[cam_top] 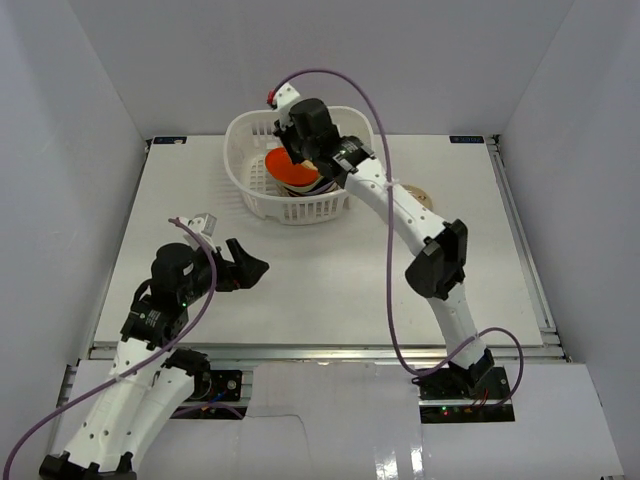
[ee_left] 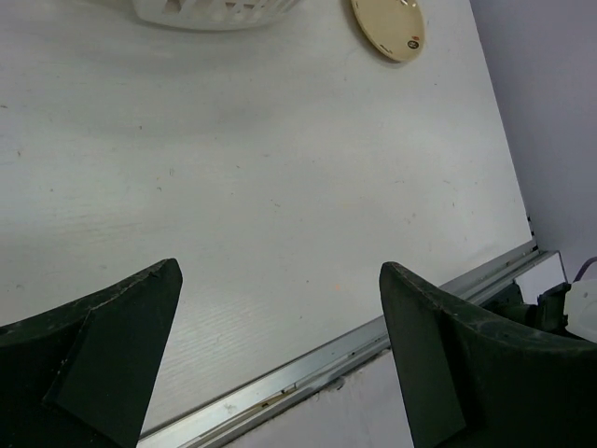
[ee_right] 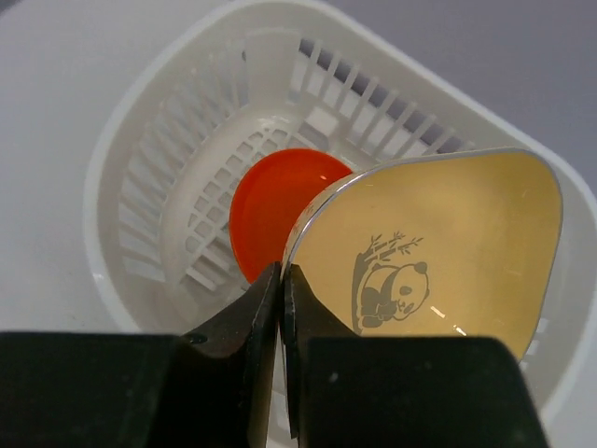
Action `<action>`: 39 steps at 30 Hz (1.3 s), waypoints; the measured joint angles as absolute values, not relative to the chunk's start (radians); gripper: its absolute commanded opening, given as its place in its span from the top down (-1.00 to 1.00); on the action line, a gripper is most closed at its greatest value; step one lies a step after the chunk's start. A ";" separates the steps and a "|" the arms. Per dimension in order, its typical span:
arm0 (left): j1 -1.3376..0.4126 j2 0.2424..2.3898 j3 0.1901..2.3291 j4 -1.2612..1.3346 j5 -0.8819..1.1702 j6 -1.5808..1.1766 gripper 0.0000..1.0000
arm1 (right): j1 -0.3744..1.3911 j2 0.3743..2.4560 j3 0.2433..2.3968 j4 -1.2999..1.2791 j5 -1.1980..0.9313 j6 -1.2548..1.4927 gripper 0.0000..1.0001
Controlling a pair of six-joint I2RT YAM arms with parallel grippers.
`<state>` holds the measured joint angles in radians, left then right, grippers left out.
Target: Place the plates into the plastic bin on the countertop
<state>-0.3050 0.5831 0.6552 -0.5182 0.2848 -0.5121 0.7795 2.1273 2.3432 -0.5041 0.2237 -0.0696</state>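
Observation:
The white plastic bin (cam_top: pixel 240 185) stands at the back middle of the countertop (cam_top: pixel 330 280). An orange round plate (cam_top: pixel 283 165) lies in it on top of darker plates. My right gripper (cam_top: pixel 305 150) hovers over the bin. In the right wrist view the gripper (ee_right: pixel 283 280) is shut on the edge of a yellow rounded-square plate (ee_right: pixel 448 243) with a panda picture. It holds this plate tilted above the orange plate (ee_right: pixel 270 205) inside the bin (ee_right: pixel 121 187). My left gripper (cam_top: pixel 245 265) is open and empty over the near left countertop. A beige round plate (ee_left: pixel 388 26) lies on the countertop right of the bin.
The metal rail (ee_left: pixel 308 369) runs along the countertop's near edge, just below my left gripper (ee_left: pixel 280 271). White walls close in the left, back and right sides. The beige plate (cam_top: pixel 424 196) is partly hidden by my right arm in the top view.

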 measured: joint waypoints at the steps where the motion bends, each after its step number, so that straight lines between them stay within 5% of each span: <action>1: -0.305 0.579 0.656 -0.526 0.283 -0.511 -0.96 | 0.780 2.182 2.369 -0.497 0.213 -0.097 0.67; 2: -0.305 0.576 0.657 -0.531 0.280 -0.509 -0.96 | 0.780 2.221 2.374 -0.495 0.205 -0.119 0.41; 3: -0.305 0.574 0.660 -0.535 0.277 -0.508 -0.96 | 0.781 2.251 2.369 -0.495 0.199 -0.136 -0.29; 4: -0.305 0.574 0.665 -0.540 0.273 -0.504 -0.96 | 0.782 2.270 2.341 -0.481 0.195 -0.152 -0.58; 7: -0.305 0.580 0.671 -0.537 0.264 -0.492 -0.96 | 0.782 2.282 2.257 -0.473 0.191 -0.184 -0.93; 13: -0.305 0.616 0.671 -0.519 0.226 -0.461 -0.96 | 0.772 2.173 2.146 -0.366 0.208 -0.149 -0.72; 17: -0.305 0.632 0.674 -0.511 0.190 -0.435 -0.96 | 0.698 1.814 1.703 -0.181 0.198 -0.020 -0.46; 18: -0.305 0.632 0.675 -0.507 0.178 -0.430 -0.96 | 0.652 1.699 1.555 -0.099 0.187 0.039 -0.26; 23: -0.305 0.624 0.675 -0.476 0.143 -0.418 -0.96 | 0.246 1.346 0.960 0.190 0.140 0.348 -0.06; 27: -0.305 0.629 0.675 -0.463 0.138 -0.407 -0.96 | 0.043 1.441 0.688 0.294 0.060 0.525 -0.34; 32: -0.307 0.638 0.674 -0.461 0.139 -0.403 -0.96 | -0.007 1.581 0.615 0.418 -0.053 0.655 -0.39; 38: -0.308 0.644 0.674 -0.456 0.138 -0.400 -0.96 | -0.022 1.782 0.690 0.600 -0.114 0.825 0.12; 39: -0.308 0.646 0.674 -0.453 0.138 -0.399 -0.96 | -0.024 1.814 0.709 0.624 -0.121 0.856 0.36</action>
